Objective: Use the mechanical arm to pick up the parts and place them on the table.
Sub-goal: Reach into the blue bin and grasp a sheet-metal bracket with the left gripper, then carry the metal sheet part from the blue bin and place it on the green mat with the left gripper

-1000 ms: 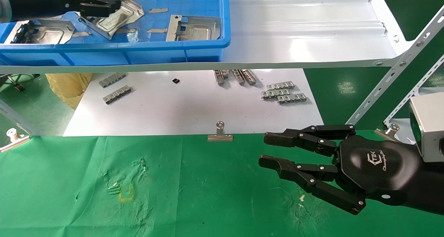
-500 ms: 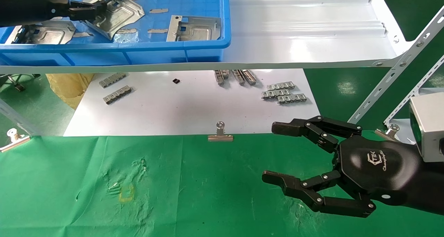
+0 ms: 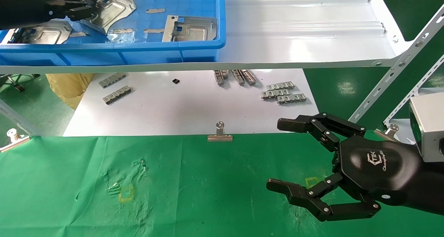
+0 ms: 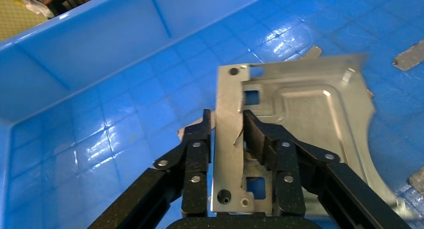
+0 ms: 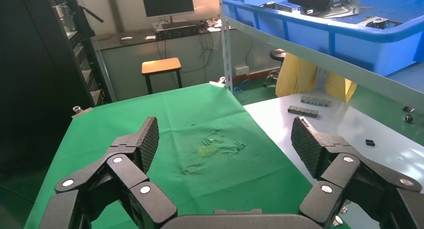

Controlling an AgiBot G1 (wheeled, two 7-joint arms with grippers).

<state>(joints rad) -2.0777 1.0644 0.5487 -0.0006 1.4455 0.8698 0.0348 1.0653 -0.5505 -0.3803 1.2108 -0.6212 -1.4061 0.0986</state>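
Observation:
My left gripper (image 3: 84, 8) is in the blue bin (image 3: 138, 53) at the far left, shut on the folded edge of a silvery plate (image 3: 112, 8) and holding it tilted. In the left wrist view the fingers (image 4: 262, 136) pinch that plate (image 4: 310, 114) from both sides. Two more plates (image 3: 190, 25) (image 3: 41, 34) lie flat in the bin. My right gripper (image 3: 277, 157) is open and empty above the right side of the green cloth table (image 3: 190, 188). Its pads (image 5: 147, 139) stand wide apart.
The bin stands on a white ribbed shelf (image 3: 305, 32) held by a slotted post (image 3: 392, 77). Below it, a glossy white sheet (image 3: 187, 112) carries small toothed strips (image 3: 282, 93). A binder clip (image 3: 220, 133) sits at the cloth's far edge. A yellow square mark (image 3: 125, 193) lies left of centre.
My right gripper's fingers have spread from nearly together to wide open. My left gripper has closed on the plate inside the bin.

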